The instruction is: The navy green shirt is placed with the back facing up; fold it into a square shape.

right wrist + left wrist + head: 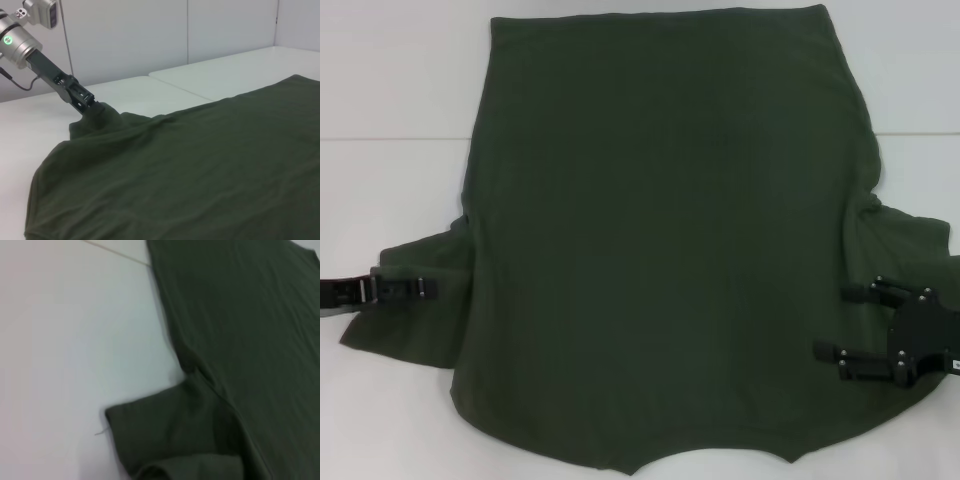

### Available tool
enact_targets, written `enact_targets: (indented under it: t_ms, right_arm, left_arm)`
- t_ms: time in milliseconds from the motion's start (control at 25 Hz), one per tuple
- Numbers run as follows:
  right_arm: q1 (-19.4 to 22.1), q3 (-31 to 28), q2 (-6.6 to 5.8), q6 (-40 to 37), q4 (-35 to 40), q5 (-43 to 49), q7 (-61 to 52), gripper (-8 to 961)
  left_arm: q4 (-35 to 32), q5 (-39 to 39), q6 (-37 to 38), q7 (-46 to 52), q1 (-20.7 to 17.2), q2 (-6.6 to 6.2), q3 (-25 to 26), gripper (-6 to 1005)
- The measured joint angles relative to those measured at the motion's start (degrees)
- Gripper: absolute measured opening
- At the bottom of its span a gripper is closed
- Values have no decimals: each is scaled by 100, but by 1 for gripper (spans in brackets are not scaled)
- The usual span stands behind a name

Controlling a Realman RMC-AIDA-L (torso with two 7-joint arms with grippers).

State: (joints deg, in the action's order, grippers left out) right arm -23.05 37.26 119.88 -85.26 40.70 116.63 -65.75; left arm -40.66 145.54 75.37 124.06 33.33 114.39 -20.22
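Observation:
The navy green shirt lies flat on the white table, plain side up, with the neck cutout at the near edge. My left gripper is at the left sleeve and open. In the right wrist view that sleeve rises into a small peak at the left gripper. My right gripper hovers over the right sleeve, open, with its two fingers spread wide above the cloth. The left wrist view shows the left sleeve and the shirt's side, but no fingers.
A seam between two white tabletops runs across behind the sleeves. Bare table shows to the left and right of the shirt. Pale wall panels stand past the table's left side.

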Motion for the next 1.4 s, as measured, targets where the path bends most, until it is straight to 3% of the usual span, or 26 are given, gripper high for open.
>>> enact_targets:
  t_ms: [120, 560, 800, 920, 1120, 1400]
  right_arm:
    - [-6, 0, 0, 0, 6, 0, -1, 915]
    - [-36, 0, 0, -2, 3, 0, -15, 916]
    - [-49, 0, 0, 0, -13, 0, -17, 916]
    - [-53, 0, 0, 1, -16, 0, -17, 916]
    - [-71, 0, 8, 1, -24, 0, -17, 915]
    - [-70, 0, 0, 0, -25, 0, -12, 915]
  left_arm:
    - [-22, 125, -10, 99, 34, -3, -159, 929]
    - [-49, 176, -265, 135, 29, 21, -209, 736]
    - [-49, 172, -277, 77, 25, 10, -178, 488]
    - [-43, 169, -265, -58, 27, 6, -176, 249]
    - [-32, 167, -226, -114, 53, -2, -179, 27]
    - [-118, 213, -253, -119, 30, -5, -166, 23]
